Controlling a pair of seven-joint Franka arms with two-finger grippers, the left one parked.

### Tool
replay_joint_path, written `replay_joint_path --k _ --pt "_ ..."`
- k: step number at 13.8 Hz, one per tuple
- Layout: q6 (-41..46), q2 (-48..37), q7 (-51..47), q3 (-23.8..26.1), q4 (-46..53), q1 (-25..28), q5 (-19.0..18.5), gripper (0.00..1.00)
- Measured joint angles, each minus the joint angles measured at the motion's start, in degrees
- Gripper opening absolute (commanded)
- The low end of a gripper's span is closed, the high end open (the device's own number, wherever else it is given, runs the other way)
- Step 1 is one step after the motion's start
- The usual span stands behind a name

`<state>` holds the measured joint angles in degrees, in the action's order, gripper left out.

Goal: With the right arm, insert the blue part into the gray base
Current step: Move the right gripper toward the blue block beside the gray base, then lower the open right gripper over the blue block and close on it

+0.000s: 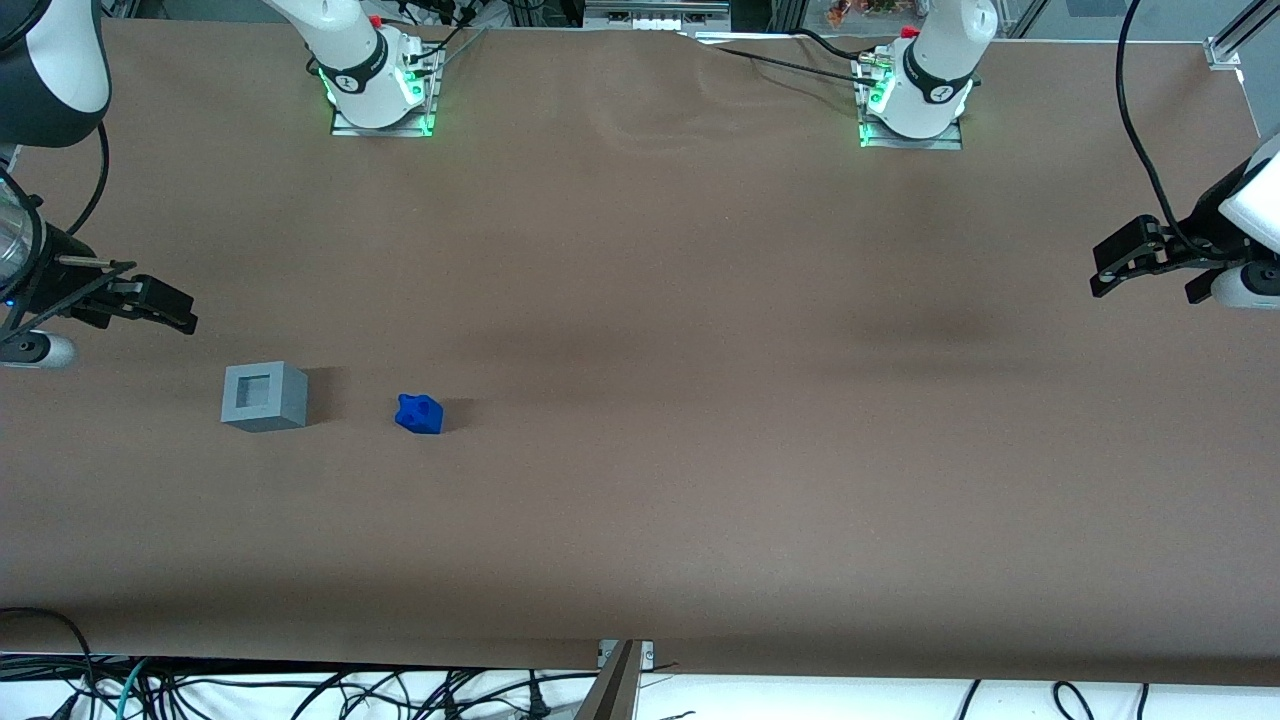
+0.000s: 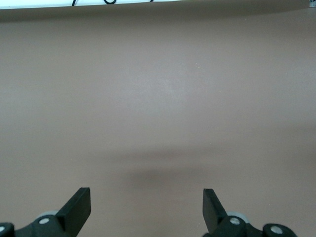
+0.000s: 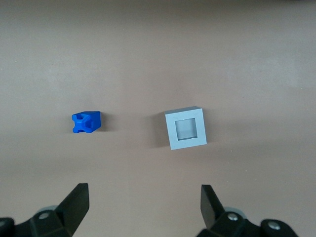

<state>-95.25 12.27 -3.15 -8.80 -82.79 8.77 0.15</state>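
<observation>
- Blue part [image 1: 419, 413]: lies on the brown table [image 1: 640, 520], nearest the front camera of the task items, just slightly nearer than the gray base. It appears to rest on its side, with a cross-shaped recess showing in the right wrist view [image 3: 86, 122]. Risk: a grasp on the lumpy faces may seat unevenly, so the part could twist or slip between the fingers during lift.
- Gray base [image 1: 265, 396]: stands beside the blue part, clearly apart from it, toward the working arm's end of the table. The square socket faces up and is unobstructed [image 3: 186, 128]. Risk: the base is loose on the table; an off-centre or tilted insertion would likely push or tip it rather than seat the part.
- Orientation risk: the part probably needs reorienting before it matches the socket. Lowering it as it lies now could jam it on the rim.
- Gripper [image 1: 150, 303] of the right arm [image 1: 45, 90]: hangs above the table, farther from the front camera than both items, touching neither. Fingers spread apart and empty [image 3: 74, 205]. Risk: a descent path crossing the base could knock it out of position.
</observation>
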Motion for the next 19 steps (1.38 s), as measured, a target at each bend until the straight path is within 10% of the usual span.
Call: replay_joint_path --k 19 --pt "-12.6 15.0 -10.3 0.7 -0.5 9.8 -0.1 1.00"
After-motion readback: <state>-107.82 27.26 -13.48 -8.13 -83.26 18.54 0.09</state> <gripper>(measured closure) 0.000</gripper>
